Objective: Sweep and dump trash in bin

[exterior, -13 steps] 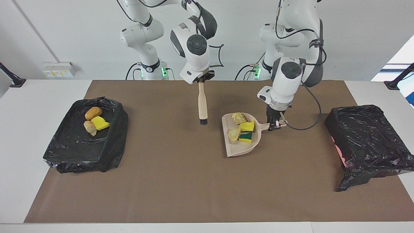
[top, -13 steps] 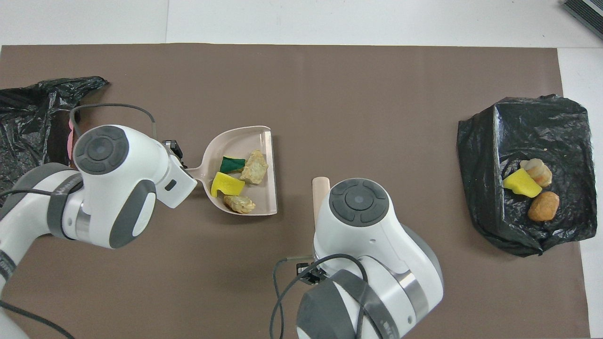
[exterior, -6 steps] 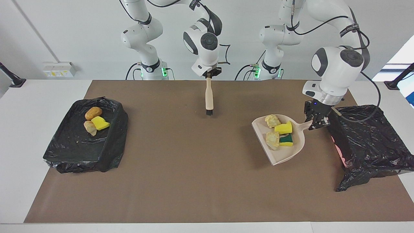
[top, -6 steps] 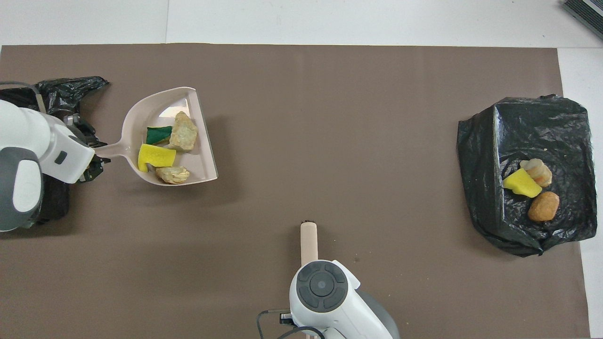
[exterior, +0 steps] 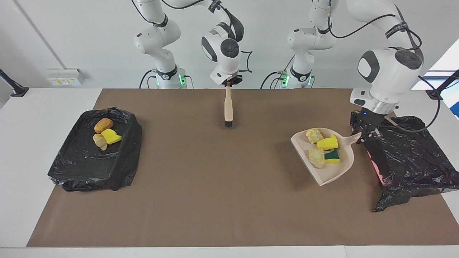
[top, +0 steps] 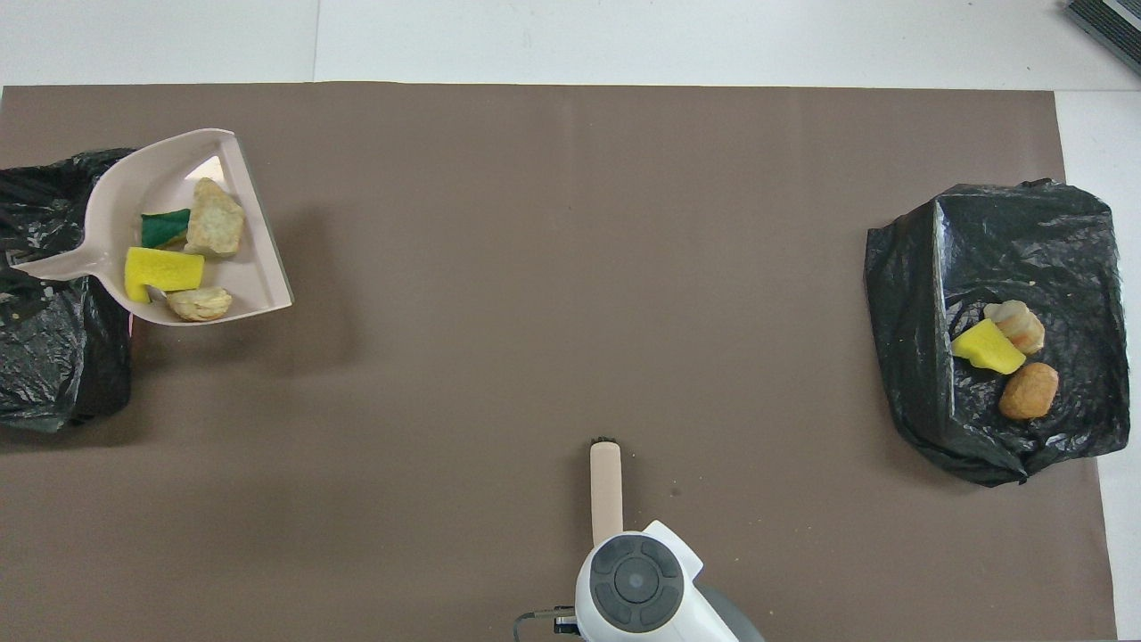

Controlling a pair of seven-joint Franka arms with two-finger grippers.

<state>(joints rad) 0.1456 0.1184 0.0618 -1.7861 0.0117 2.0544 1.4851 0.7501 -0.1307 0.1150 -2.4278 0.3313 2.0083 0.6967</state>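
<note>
Dustpan (exterior: 328,157) | pinched at its handle by left claw (exterior: 365,134), raised beside bin (exterior: 408,157) | trash (exterior: 324,148): four scraps in dustpan | brush (exterior: 227,107): pinched by right claw (exterior: 228,83), which waits well apart from bin | advice: carry dustpan's lip fully over bin's rim before tilting, tip slowly so scraps land inside.

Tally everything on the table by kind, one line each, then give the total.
Sponge pieces: 3 (two in the dustpan, one in a bin)
Bread chunks: 4 ()
Dustpan: 1
Brush: 1
Black-lined bins: 2 ()
Total: 11
</note>
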